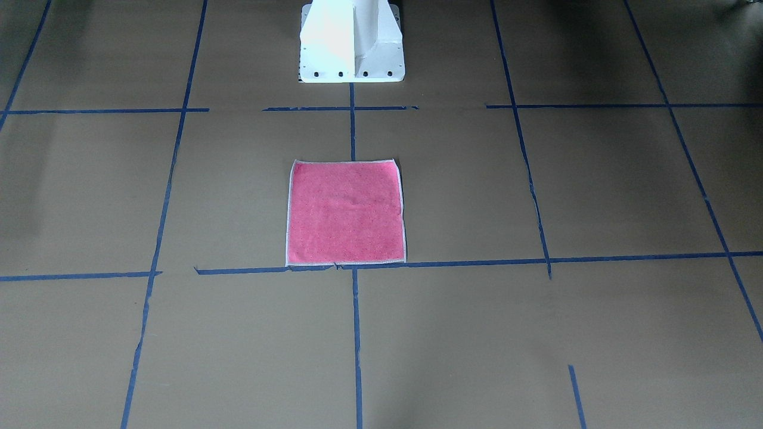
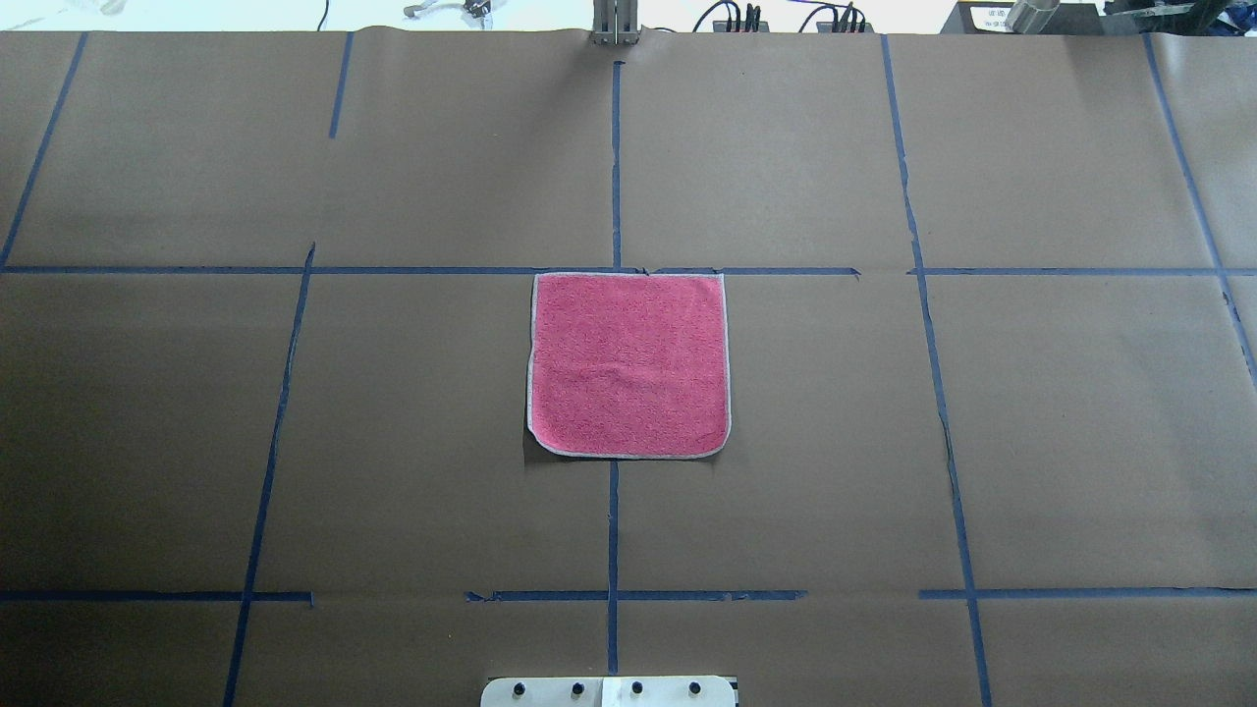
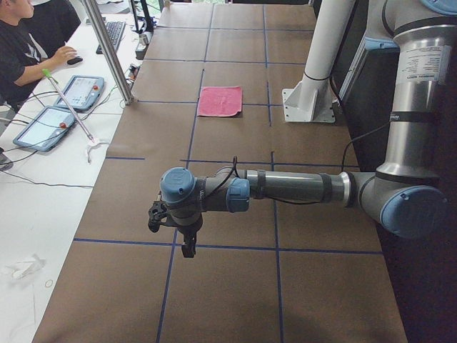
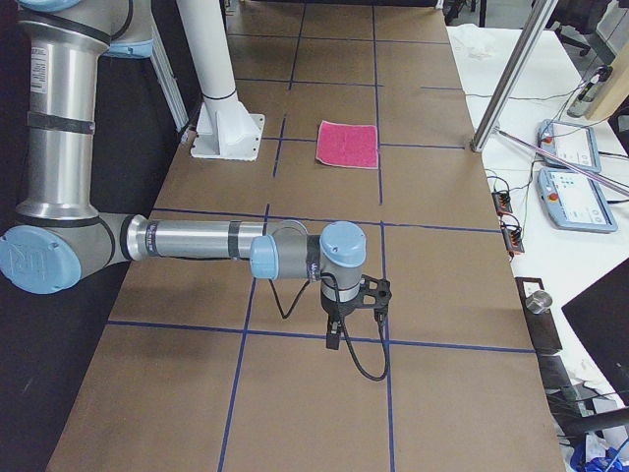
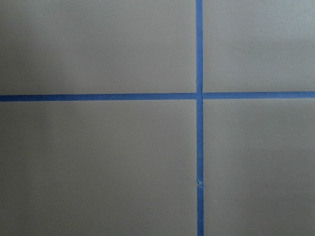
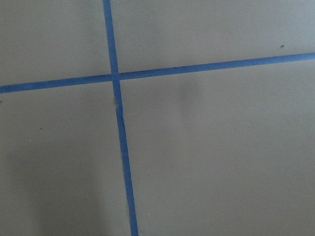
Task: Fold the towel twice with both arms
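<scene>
Left arm [image 3: 285, 187] and right arm [image 4: 197, 239] hang far to either side of the white pedestal [image 1: 351, 42]. Whether the left end effector [image 3: 187, 245] or right end effector [image 4: 335, 337] is open, I cannot tell; neither touches the towel [image 1: 346, 213], lying flat, pink-up, before the pedestal. No folds are visible.

The left arm [image 3: 293, 187] held its forearm horizontal and outstretched, with the left gripper [image 3: 173, 227] directed downward. The right arm [image 4: 192, 239] held a matching pose, with the right gripper [image 4: 356, 307] directed downward. Finger separation could not be determined.
</scene>
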### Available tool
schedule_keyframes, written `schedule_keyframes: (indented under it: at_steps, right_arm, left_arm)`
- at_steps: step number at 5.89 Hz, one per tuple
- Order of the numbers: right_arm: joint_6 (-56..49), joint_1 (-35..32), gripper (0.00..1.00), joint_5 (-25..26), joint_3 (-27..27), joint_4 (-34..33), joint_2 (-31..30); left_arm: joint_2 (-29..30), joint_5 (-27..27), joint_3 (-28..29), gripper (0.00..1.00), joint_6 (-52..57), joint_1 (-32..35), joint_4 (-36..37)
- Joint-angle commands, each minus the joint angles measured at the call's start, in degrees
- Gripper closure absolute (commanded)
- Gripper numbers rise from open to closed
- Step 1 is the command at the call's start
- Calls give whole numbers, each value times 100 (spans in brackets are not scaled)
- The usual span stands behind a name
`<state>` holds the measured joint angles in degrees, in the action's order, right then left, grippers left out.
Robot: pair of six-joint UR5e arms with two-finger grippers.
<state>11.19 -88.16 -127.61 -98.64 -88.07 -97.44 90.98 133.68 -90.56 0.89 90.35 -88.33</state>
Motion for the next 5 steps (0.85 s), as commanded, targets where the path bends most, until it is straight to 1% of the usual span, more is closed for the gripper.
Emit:
schedule_keyframes:
  at_steps: [1,3,5]
  right_arm:
    - [6,0,0,-1,3,0,-11]
    - [6,0,0,-9,-49,0,15]
    - [23,385,0,-36,-259,53,111]
  left_arm:
    - [-10,9,-14,0,-1,9,0]
    - [42,9,-32,0,-10,0,0]
    - [410,27,-250,0,-430,-174,-61]
